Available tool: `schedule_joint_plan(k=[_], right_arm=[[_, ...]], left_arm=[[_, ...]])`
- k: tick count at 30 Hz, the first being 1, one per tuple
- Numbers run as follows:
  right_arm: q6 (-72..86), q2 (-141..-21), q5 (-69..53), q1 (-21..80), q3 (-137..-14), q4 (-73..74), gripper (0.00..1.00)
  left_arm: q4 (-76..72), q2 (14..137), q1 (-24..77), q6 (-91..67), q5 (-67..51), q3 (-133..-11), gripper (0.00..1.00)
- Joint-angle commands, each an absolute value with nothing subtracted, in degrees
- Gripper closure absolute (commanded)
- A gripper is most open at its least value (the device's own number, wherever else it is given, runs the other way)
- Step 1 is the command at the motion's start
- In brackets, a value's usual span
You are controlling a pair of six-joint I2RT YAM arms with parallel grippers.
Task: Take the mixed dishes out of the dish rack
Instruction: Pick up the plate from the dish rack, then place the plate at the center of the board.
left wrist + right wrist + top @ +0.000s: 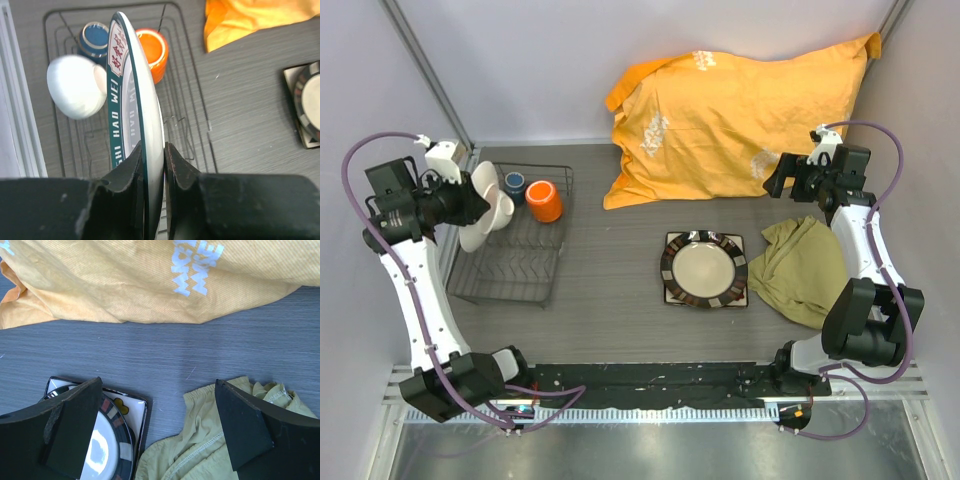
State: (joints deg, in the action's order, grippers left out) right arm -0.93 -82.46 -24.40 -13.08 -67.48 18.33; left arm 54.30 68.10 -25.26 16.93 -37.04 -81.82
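My left gripper (470, 205) is shut on the edge of a round white plate (485, 200) with a dark teal lettered rim, held upright over the dish rack (520, 285). In the left wrist view the pads (131, 165) clamp the plate (140, 100). In the rack (190, 115) are a white bowl (75, 85), a dark blue cup (94, 40) and an orange mug (152, 50). The cup (514, 185) and mug (544, 201) stand at the rack's far end. On the table a round dark-rimmed plate (705, 270) rests on the square plate (672, 290). My right gripper (785, 180) is open and empty.
A big orange cloth (740, 110) lies at the back of the table. A crumpled olive-green cloth (800, 270) lies right of the stacked plates. In the right wrist view the open gripper (159, 385) hangs over bare table between the square plate (132, 410) and the cloth (200, 440).
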Motion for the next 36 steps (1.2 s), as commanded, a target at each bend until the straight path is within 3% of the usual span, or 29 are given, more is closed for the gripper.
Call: schedule_joint_plan(k=[1, 5, 21, 26, 36], right_arm=[[-0.7, -82.27, -24.96, -12.83, -68.91, 17.31, 0.0], [-0.7, -82.44, -24.79, -12.83, -68.82, 17.31, 0.0], [-1.32, -82.35, -23.73, -12.83, -68.82, 17.4, 0.0], [-1.58, -82.44, -23.03, -12.83, -68.82, 17.4, 0.01], [-1.58, -82.97, -22.06, -13.18, -68.91, 17.4, 0.0]], left_arm=[[54.49, 65.83, -23.92, 15.3, -43.42, -87.27, 1.0], [52.57, 64.6, -18.65, 12.75, -40.62, -89.03, 1.0], [40.35, 70.57, 36.16, 12.13, 11.48, -91.5, 1.0], [31.93, 75.4, 48.67, 18.18, 26.77, -89.04, 1.0], [11.45, 84.63, 66.78, 32.41, 38.58, -80.6, 1.0]])
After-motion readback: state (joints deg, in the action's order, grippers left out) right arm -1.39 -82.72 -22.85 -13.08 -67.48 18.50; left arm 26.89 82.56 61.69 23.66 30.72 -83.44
